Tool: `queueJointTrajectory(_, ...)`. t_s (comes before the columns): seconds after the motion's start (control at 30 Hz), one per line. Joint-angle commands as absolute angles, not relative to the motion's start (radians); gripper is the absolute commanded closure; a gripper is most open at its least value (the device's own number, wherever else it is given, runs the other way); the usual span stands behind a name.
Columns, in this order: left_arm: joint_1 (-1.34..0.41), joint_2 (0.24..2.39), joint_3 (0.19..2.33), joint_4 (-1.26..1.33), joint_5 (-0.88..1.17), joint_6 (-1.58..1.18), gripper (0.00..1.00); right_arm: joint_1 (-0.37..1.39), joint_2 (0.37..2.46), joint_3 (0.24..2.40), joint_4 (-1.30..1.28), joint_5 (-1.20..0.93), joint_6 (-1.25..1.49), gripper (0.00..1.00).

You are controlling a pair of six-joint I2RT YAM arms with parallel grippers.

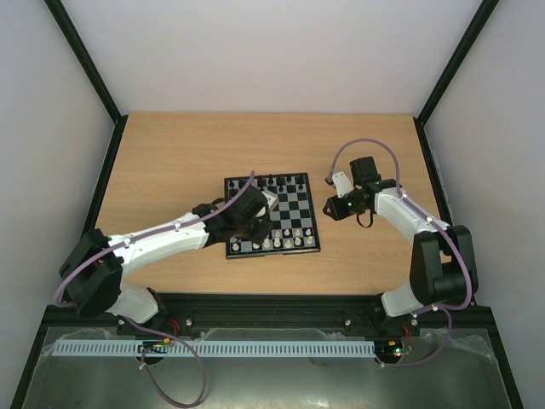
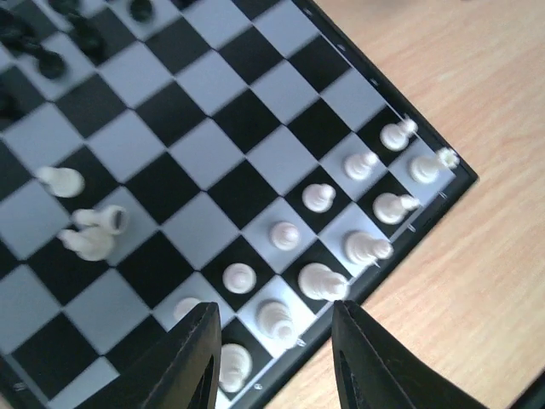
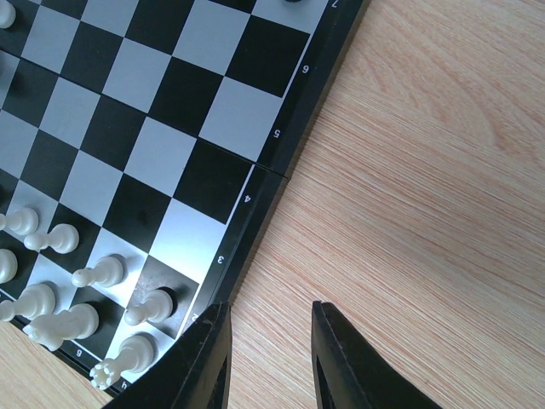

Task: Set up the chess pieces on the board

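Black fingers (image 2: pixel 192 366) of the left jaws stand spread low over the near edge of the board (image 1: pixel 295 210). A cream-white piece (image 2: pixel 277 320) is upright between them, with a gap on either side, and neither finger touches it. The left arm (image 1: pixel 162 237) reaches in from the left and covers the middle of the board's left side. The small checkered board lies at the middle of the wooden desk (image 1: pixel 170 153). White pieces (image 2: pixel 358 247) fill two rows along its near side, and three more white pieces (image 2: pixel 89 232) sit apart from those rows, further in on the squares. Black pieces (image 1: pixel 281 181) line the far side. At right, the right jaws hang over bare desk just beside the board's right edge, near the white corner. Their fingers (image 3: pixel 341 362) are spread, with only wood between them and nothing in their grasp.
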State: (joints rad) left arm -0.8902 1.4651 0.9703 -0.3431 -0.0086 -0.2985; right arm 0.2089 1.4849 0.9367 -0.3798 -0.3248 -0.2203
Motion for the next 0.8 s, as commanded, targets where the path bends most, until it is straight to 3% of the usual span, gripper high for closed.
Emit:
queueJointTrajectory(0.0,-0.825,1.432,0.976,-0.36,-0.115,-0.335,0.63,0.205,1.481,0.927,-0.413,-0.315,-0.229,0.72)
queueJointTrajectory(0.23,-0.72,1.523,1.007,-0.375,-0.127,-0.393,0.67,0.205,1.481,0.929,-0.414,-0.322,-0.23,0.72)
queueJointTrajectory(0.6,-0.704,1.679,1.072,-0.348,-0.117,-0.402,0.67,0.205,1.479,0.929,-0.416,-0.325,-0.235,0.72)
queueJointTrajectory(0.77,-0.694,1.72,1.081,-0.329,-0.106,-0.406,0.76,0.205,1.482,0.928,-0.418,-0.328,-0.237,0.72)
